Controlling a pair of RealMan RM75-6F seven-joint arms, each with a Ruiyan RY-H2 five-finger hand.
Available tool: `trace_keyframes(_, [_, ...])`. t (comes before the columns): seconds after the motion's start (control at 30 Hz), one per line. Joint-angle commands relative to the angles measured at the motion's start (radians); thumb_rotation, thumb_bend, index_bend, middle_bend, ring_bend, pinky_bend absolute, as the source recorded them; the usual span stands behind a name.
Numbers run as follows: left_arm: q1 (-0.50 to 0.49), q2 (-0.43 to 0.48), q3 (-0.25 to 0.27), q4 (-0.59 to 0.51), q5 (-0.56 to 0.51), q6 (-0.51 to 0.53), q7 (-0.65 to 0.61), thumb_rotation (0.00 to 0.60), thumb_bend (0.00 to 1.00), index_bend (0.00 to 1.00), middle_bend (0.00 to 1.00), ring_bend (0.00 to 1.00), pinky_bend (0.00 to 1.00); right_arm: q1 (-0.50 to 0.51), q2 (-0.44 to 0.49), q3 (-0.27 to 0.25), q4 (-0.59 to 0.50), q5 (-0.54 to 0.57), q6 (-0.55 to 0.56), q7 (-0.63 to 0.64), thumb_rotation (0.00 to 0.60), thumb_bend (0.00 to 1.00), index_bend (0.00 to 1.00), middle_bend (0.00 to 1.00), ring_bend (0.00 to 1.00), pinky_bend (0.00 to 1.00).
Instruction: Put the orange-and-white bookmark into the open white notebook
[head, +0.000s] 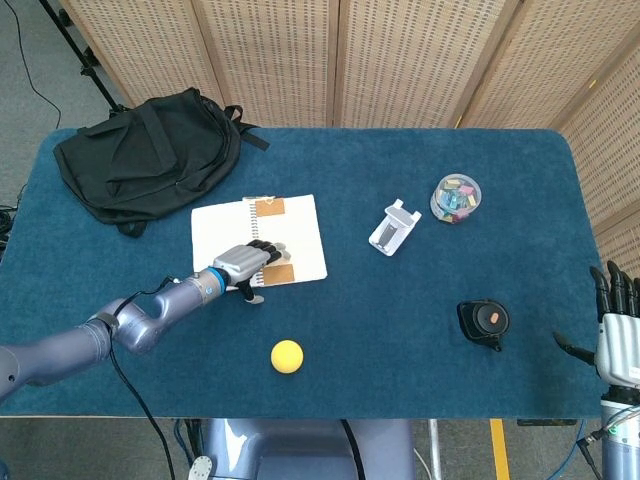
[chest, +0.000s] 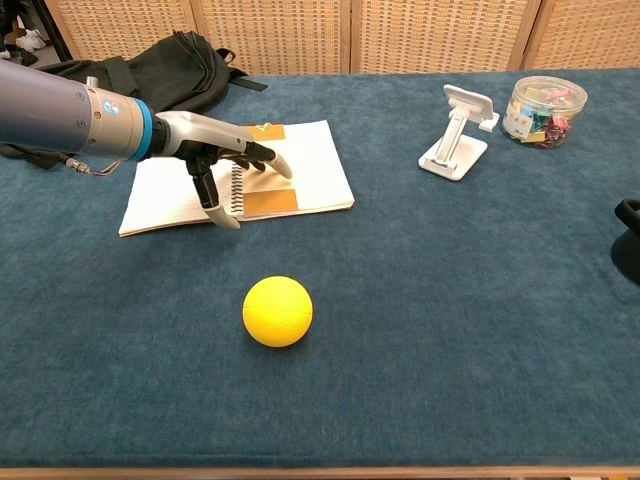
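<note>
Bookmark (chest: 272, 201): lying flat on the notebook (head: 300, 235)'s lower right page, where I want it.
Left hand (chest: 215, 160): fingers (chest: 275, 165) spread, holding nothing, hovering above it.
Right hand (head: 618, 320): idle, fingers apart, at the table (head: 400, 330) edge.

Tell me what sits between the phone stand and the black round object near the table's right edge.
Nothing: in the head view only bare blue cloth lies between the phone stand and the black round object.
</note>
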Motion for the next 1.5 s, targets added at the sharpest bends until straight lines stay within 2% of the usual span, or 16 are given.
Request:
trace_keyframes(0.03, [0.002,0.001,-0.001,-0.001,0.002,-0.001,0.000,0.600,0.25,0.07,0.00,0.00,0.00,0.000,0.000,-0.001,0.000,-0.001,0.000,-0.001,0.600,0.00,0.00,0.00,0.00,0.00])
trace_keyframes(0.5, [0.022,0.039,-0.019,-0.044,0.040,0.059,0.003,0.600,0.25,0.07,0.00,0.00,0.00,-0.003,0.000,-0.003,-0.001,-0.006,0.005,0.001,0.600,0.00,0.00,0.00,0.00,0.00])
trace_keyframes(0.63, [0.044,0.061,-0.029,-0.067,0.048,0.125,0.019,0.600,0.24,0.07,0.00,0.00,0.00,-0.005,0.001,-0.004,-0.002,-0.011,0.009,0.003,0.600,0.00,0.00,0.00,0.00,0.00])
trace_keyframes(0.8, [0.115,0.104,-0.030,-0.118,0.076,0.300,0.074,0.600,0.22,0.07,0.00,0.00,0.00,-0.007,0.005,-0.008,-0.010,-0.023,0.017,0.007,0.600,0.00,0.00,0.00,0.00,0.00])
trace_keyframes(0.9, [0.181,0.140,-0.019,-0.162,0.084,0.423,0.129,0.600,0.19,0.03,0.00,0.00,0.00,-0.009,0.009,-0.011,-0.016,-0.033,0.022,0.013,0.600,0.00,0.00,0.00,0.00,0.00])
trace_keyframes(1.0, [0.241,0.168,-0.010,-0.196,0.077,0.517,0.173,0.600,0.12,0.00,0.00,0.00,0.00,-0.010,0.012,-0.014,-0.023,-0.040,0.024,0.017,0.600,0.00,0.00,0.00,0.00,0.00])
trace_keyframes(1.13, [0.380,0.222,0.019,-0.266,0.060,0.697,0.211,0.600,0.01,0.00,0.00,0.00,0.00,-0.014,0.018,-0.023,-0.037,-0.061,0.033,0.026,0.600,0.00,0.00,0.00,0.00,0.00])
trace_keyframes(1.33, [0.563,0.240,0.064,-0.299,0.061,0.926,0.230,0.600,0.00,0.00,0.00,0.00,0.00,-0.014,0.021,-0.036,-0.046,-0.084,0.035,0.034,0.600,0.00,0.00,0.00,0.00,0.00])
trace_keyframes(1.5, [0.677,0.226,0.093,-0.298,0.053,1.045,0.254,0.600,0.00,0.00,0.00,0.00,0.00,-0.016,0.024,-0.045,-0.051,-0.107,0.042,0.044,0.600,0.00,0.00,0.00,0.00,0.00])
